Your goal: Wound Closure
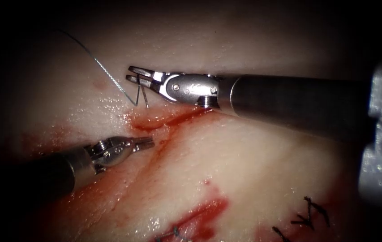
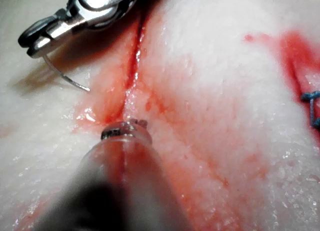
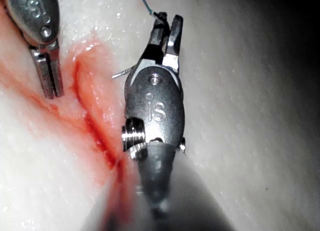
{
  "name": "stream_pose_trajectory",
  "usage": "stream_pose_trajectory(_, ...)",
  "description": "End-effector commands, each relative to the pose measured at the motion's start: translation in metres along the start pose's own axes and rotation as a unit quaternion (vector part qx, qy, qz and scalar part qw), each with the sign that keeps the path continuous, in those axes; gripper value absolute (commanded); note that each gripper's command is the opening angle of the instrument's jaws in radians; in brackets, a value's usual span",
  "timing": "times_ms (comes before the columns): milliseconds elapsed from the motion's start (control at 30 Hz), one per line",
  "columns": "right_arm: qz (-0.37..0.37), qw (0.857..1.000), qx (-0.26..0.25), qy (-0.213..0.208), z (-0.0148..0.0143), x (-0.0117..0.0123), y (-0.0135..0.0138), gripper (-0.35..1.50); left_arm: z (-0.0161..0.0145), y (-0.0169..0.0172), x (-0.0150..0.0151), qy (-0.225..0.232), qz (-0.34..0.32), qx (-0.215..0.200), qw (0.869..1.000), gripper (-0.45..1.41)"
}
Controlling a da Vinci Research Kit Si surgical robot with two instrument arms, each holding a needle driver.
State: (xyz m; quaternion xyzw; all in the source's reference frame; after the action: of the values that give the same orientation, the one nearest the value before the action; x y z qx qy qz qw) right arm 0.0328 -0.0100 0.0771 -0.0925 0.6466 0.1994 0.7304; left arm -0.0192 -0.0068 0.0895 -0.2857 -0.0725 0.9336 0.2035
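we see a pale slab of pork tissue [image 1: 262, 161] under dark surroundings, smeared with red fluid [image 1: 110, 188] around a long red cut [image 1: 164, 123]. above the cut's upper end, the right arm's steel needle driver [image 1: 132, 75] has its jaws open at a thin curved steel needle [image 1: 143, 96] close to its thread end; the needle's long axis hangs down toward the tissue, point free. fine blue thread [image 1: 96, 60] trails up and left from it. left of the cut, the left arm's needle driver [image 1: 148, 143] is closed, holding nothing.

left pincer [image 1: 148, 143]: closed, empty, low, pointing right | right pincer [image 1: 131, 74]: open, pointing left, shaft level
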Motion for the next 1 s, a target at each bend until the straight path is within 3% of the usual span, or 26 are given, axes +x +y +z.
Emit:
stream_pose_trajectory(33,0.038,0.999,0.000,-0.008,0.0013,-0.0001,-0.0003,-0.35,0.0007,-0.0004,0.0004,0.001,0.001,0.000,1.000,0.07)
stream_pose_trajectory(233,0.178,0.983,0.014,-0.045,0.0011,-0.0003,-0.0007,-0.35,0.0004,-0.0007,0.0003,0.001,0.001,-0.002,1.000,0.11)
stream_pose_trajectory(467,0.179,0.980,0.031,-0.080,0.0003,-0.0007,-0.0024,-0.35,-0.0008,-0.0013,0.0000,-0.001,0.003,-0.005,1.000,0.12)
stream_pose_trajectory(567,0.175,0.978,0.009,-0.112,-0.0005,-0.0004,-0.0020,-0.35,-0.0014,-0.0016,0.0001,-0.003,0.002,-0.004,1.000,0.12)
stream_pose_trajectory(700,0.091,0.984,-0.032,-0.148,-0.0005,0.0001,-0.0007,-0.35,-0.0013,-0.0014,0.0003,-0.004,0.001,-0.002,1.000,0.07)
stream_pose_trajectory(1000,0.077,0.970,-0.065,-0.220,0.0001,0.0009,0.0002,-0.35,-0.0012,-0.0013,0.0004,-0.004,0.000,-0.001,1.000,0.04)
